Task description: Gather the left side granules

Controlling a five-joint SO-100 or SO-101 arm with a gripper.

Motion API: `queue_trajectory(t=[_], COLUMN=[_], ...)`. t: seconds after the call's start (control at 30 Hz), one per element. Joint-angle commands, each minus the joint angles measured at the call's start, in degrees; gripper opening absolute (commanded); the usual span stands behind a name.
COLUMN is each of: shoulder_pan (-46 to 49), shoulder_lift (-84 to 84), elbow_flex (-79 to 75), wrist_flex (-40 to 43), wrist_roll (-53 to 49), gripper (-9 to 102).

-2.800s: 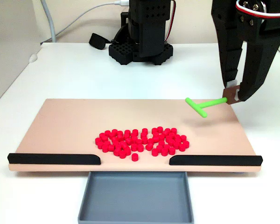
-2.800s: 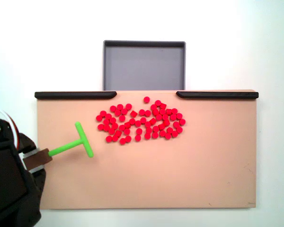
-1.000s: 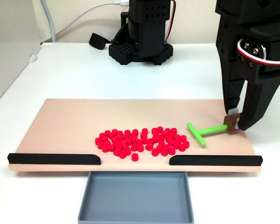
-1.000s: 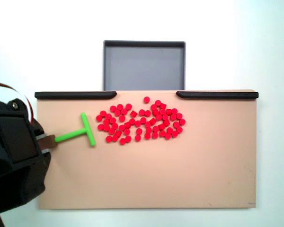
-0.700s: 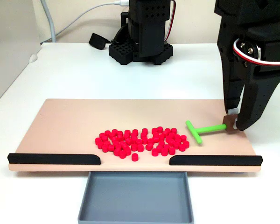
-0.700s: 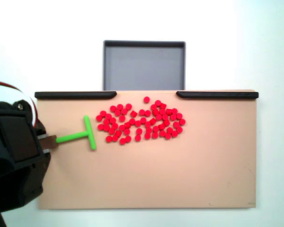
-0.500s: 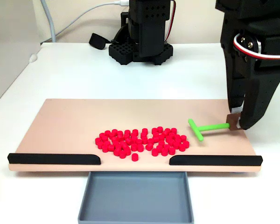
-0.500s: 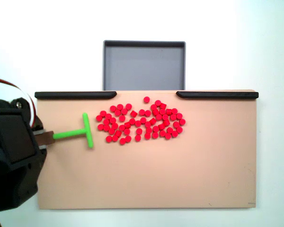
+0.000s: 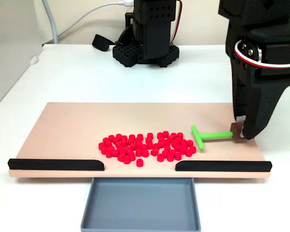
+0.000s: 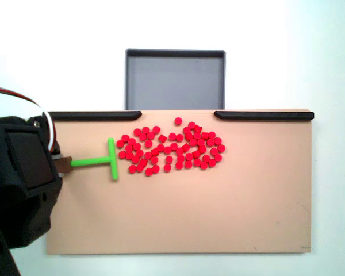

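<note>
Many tiny red granules point(image 9: 147, 145) lie in one cluster on the tan board point(image 9: 77, 125), seen from above as a patch of granules point(image 10: 169, 148) on the board point(image 10: 218, 213). My black gripper point(image 9: 240, 133) is shut on the brown end of a green T-shaped stick point(image 9: 208, 135). The stick's crossbar lies close beside the cluster's right edge in this view. From above, the gripper point(image 10: 62, 165) holds the stick point(image 10: 98, 160) at the cluster's left, crossbar just apart from the nearest granules.
A grey tray point(image 9: 140, 208) sits below the gap between two black rails point(image 9: 55, 164) point(image 9: 222, 166); from above the tray point(image 10: 175, 53) is at the top. The arm base point(image 9: 147, 34) stands behind the board.
The gripper has carried the stick along the board toward the rail side and closer to the cluster; the crossbar now lies nearly beside the granules. The granules have not moved.
</note>
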Motion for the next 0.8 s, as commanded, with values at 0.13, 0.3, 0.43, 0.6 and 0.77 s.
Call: queue_trajectory(t=[0.13,0.3,0.43,0.6,0.77], shoulder_pan=[0.35,0.18,0.09,0.09,0.18], shoulder_lift=[-0.79,-1.58,-1.85,-2.2,-2.81], elbow_flex=[-4.13,-5.01,-5.45,-5.45,-5.98], wrist_flex=[-0.09,-0.09,-0.09,-0.09,-0.09], wrist_roll=[1.49,1.85,1.85,1.67,1.76], gripper=[0,0,0,0,0])
